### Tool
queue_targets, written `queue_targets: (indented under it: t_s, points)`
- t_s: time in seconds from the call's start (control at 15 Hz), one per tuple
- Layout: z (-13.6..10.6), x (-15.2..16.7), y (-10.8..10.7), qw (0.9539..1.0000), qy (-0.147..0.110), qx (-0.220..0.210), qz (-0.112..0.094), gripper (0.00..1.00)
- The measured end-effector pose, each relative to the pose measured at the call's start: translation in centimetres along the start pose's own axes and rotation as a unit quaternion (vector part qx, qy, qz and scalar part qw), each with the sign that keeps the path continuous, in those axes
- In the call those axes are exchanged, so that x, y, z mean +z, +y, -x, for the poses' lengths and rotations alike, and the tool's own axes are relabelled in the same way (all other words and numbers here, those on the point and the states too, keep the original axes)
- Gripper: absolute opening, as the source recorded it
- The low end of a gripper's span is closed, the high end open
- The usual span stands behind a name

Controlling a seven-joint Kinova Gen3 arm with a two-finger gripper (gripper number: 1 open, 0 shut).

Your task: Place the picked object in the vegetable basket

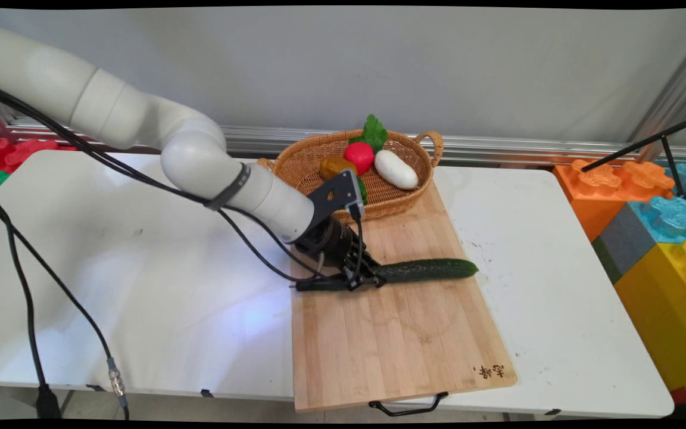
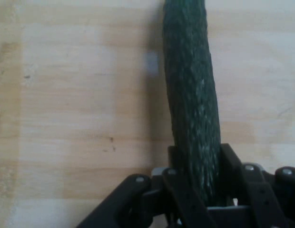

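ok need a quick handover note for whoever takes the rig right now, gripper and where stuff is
Gripper: just above the cutting board, shut on the cucumber near its middle; the cucumber is held just above the board.
Behind the board: wicker basket holding a red radish with green leaves, a white vegetable and a brownish one.
Nothing cut that the views show.

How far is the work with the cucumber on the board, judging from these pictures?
Done: the cucumber is gripped and held just above the wooden cutting board, outside the wicker basket, which holds a red vegetable, a white one and a brown one. In hand: the tool is near the cucumber's middle, fingers on both sides of it. Left: the cucumber is not yet set down.
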Motion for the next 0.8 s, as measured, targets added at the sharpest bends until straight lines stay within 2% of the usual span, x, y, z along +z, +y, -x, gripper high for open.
queue_targets:
  t_s: [0.2,0.33,0.53,0.8]
  points:
    - [-2.0,-2.0,0.0,0.9999,0.011,-0.002,0.006,0.00]
    - [-4.2,-3.5,-0.3,0.9996,0.027,0.010,0.003,0.00]
    - [-7.5,-5.5,-2.2,0.9982,0.048,0.031,-0.018,0.00]
    - [-10.7,-7.4,-6.5,0.9947,0.062,0.055,-0.061,0.00]
